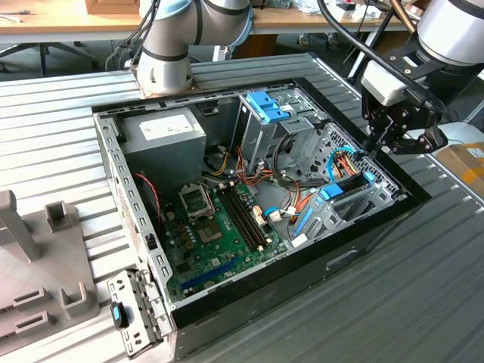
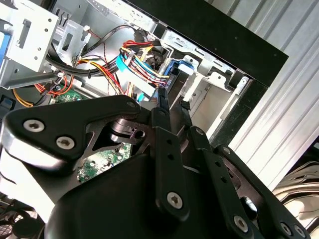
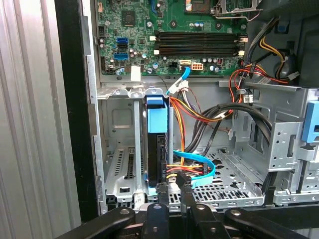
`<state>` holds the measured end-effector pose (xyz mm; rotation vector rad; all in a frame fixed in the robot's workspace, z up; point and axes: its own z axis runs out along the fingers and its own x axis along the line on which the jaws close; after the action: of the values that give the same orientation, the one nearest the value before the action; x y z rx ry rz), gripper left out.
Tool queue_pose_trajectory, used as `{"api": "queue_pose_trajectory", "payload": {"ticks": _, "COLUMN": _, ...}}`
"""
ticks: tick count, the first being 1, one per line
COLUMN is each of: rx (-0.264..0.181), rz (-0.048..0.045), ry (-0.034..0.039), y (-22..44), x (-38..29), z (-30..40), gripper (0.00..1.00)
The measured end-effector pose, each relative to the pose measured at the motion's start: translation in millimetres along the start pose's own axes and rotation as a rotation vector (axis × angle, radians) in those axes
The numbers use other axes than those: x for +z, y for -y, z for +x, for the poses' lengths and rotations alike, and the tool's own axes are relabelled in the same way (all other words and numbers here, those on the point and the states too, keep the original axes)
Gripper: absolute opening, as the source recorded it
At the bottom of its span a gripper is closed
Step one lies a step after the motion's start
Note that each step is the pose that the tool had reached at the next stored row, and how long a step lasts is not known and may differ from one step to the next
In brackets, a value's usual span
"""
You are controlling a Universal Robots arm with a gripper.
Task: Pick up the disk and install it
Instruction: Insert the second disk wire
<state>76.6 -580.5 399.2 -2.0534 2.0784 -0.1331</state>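
The disk stands on edge in a slot of the metal drive bay, at the computer case's corner on the exterior view's right. In the first wrist view its blue carrier and black edge show between the bay's walls. My gripper hangs just above the disk's outer end. Its thin black fingers stand a narrow gap apart, open, with only cables visible between them. In the first wrist view one fingertip lines up with the disk's end; whether they touch I cannot tell. The second wrist view has the gripper pointing at the same bay.
The open case lies on a ribbed metal table. Inside are a motherboard, a power supply, a tall cage with a blue latch and loose coloured cables. A grey fixture stands on the exterior view's left.
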Motion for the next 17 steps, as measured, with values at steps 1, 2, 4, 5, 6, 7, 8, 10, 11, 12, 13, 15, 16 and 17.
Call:
{"api": "queue_pose_trajectory", "payload": {"ticks": 1, "rx": 0.0, "rz": 0.0, "ry": 0.0, "y": 0.0, "x": 0.0, "z": 0.0, "gripper": 0.25}}
{"api": "queue_pose_trajectory", "payload": {"ticks": 2, "rx": 0.0, "rz": 0.0, "ry": 0.0, "y": 0.0, "x": 0.0, "z": 0.0, "gripper": 0.25}}
{"api": "queue_pose_trajectory", "payload": {"ticks": 4, "rx": 0.0, "rz": 0.0, "ry": 0.0, "y": 0.0, "x": 0.0, "z": 0.0, "gripper": 0.25}}
{"api": "queue_pose_trajectory", "payload": {"ticks": 5, "rx": 0.0, "rz": 0.0, "ry": 0.0, "y": 0.0, "x": 0.0, "z": 0.0, "gripper": 0.25}}
{"api": "queue_pose_trajectory", "payload": {"ticks": 6, "rx": 0.0, "rz": 0.0, "ry": 0.0, "y": 0.0, "x": 0.0, "z": -0.1, "gripper": 0.25}}
{"api": "queue_pose_trajectory", "payload": {"ticks": 7, "rx": 0.0, "rz": 0.0, "ry": -0.0002, "y": -1.0, "x": -0.3, "z": -0.5, "gripper": 0.25}}
{"api": "queue_pose_trajectory", "payload": {"ticks": 8, "rx": 0.0, "rz": 0.0, "ry": 0.0, "y": -2.9, "x": -0.5, "z": -1.7, "gripper": 0.25}}
{"api": "queue_pose_trajectory", "payload": {"ticks": 10, "rx": 0.0, "rz": 0.0, "ry": -0.0001, "y": -6.4, "x": 0.5, "z": -5.0, "gripper": 0.25}}
{"api": "queue_pose_trajectory", "payload": {"ticks": 11, "rx": 0.0, "rz": 0.0, "ry": 0.0005, "y": -7.0, "x": 1.6, "z": -6.4, "gripper": 0.25}}
{"api": "queue_pose_trajectory", "payload": {"ticks": 12, "rx": 0.0, "rz": 0.0, "ry": 0.0005, "y": -7.1, "x": 1.6, "z": -6.4, "gripper": 0.25}}
{"api": "queue_pose_trajectory", "payload": {"ticks": 13, "rx": 0.0, "rz": 0.0, "ry": 0.0005, "y": -7.1, "x": 1.6, "z": -6.4, "gripper": 0.25}}
{"api": "queue_pose_trajectory", "payload": {"ticks": 15, "rx": 0.0, "rz": 0.0, "ry": 0.0006, "y": -7.1, "x": 1.6, "z": -6.4, "gripper": 0.25}}
{"api": "queue_pose_trajectory", "payload": {"ticks": 16, "rx": 0.0, "rz": 0.0, "ry": 0.0006, "y": -7.1, "x": 1.7, "z": -6.4, "gripper": 0.25}}
{"api": "queue_pose_trajectory", "payload": {"ticks": 17, "rx": 0.0, "rz": 0.0, "ry": 0.0006, "y": -7.1, "x": 1.7, "z": -6.4, "gripper": 0.25}}
